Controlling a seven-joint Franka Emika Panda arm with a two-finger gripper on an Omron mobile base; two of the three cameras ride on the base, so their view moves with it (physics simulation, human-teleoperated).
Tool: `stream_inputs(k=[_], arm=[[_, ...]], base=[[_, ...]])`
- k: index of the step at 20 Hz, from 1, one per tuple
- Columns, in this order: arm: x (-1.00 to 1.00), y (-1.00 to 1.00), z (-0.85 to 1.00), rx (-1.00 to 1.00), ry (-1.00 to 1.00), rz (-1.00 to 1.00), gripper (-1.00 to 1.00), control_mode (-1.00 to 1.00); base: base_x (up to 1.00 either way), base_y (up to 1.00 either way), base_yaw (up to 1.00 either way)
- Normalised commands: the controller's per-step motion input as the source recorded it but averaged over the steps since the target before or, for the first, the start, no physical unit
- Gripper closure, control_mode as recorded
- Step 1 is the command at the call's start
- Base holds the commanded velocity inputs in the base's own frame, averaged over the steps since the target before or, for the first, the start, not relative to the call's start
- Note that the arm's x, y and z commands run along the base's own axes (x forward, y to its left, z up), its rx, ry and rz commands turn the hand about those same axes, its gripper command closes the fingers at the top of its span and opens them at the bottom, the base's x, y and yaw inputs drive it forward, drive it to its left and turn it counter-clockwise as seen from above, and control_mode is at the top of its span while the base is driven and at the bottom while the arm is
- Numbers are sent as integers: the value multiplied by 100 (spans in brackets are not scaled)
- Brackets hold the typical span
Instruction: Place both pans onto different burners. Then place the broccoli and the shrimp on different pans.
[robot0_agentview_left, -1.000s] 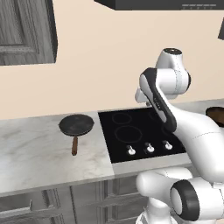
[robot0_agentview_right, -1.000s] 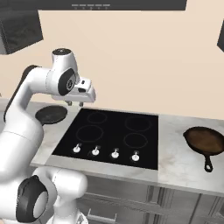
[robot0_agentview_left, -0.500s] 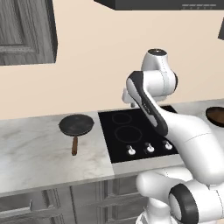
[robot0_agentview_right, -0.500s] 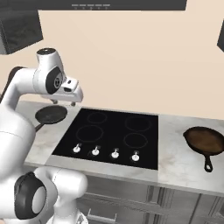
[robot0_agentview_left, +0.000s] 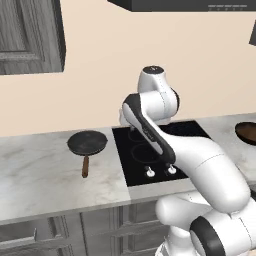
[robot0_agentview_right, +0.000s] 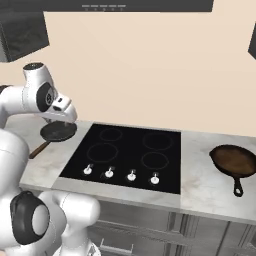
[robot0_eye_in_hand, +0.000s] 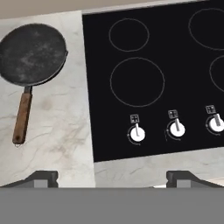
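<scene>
The dark grey pan (robot0_eye_in_hand: 34, 53) with its long brown wooden handle (robot0_eye_in_hand: 22, 118) lies on the marble counter left of the black cooktop (robot0_eye_in_hand: 192, 65); it also shows as the dark pan (robot0_agentview_left: 87, 143) and the dark pan (robot0_agentview_right: 59, 131). The brown pan (robot0_agentview_right: 233, 161) with a short dark handle rests on the counter right of the cooktop. The burners (robot0_eye_in_hand: 137, 82) are bare grey rings. My gripper (robot0_eye_in_hand: 112, 179) hangs open and empty high over the cooktop's front left corner, right of the dark pan; the gripper (robot0_agentview_right: 59, 119) is not above that pan. Broccoli and shrimp are out of view.
A row of white knobs (robot0_eye_in_hand: 137, 133) lines the cooktop's front. Marble counter (robot0_agentview_left: 40, 175) stretches left of the dark pan. Dark wall cabinets (robot0_agentview_left: 30, 35) and a range hood (robot0_agentview_right: 145, 5) hang above. The beige wall closes the back.
The arm has swung left from over the cooktop's back toward the dark grey pan. Both pans lie where they were.
</scene>
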Motion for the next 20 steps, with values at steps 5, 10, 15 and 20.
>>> stream_inputs(k=[5,10,15,20], arm=[[2,28,-57,6,0,-2,-100,-100],[1,21,-58,4,0,0,-100,-100],[10,27,-52,3,0,0,-100,-100],[7,31,-36,0,0,0,-100,-100]], base=[[0,0,0],[0,0,0],[0,0,0],[0,0,0]])
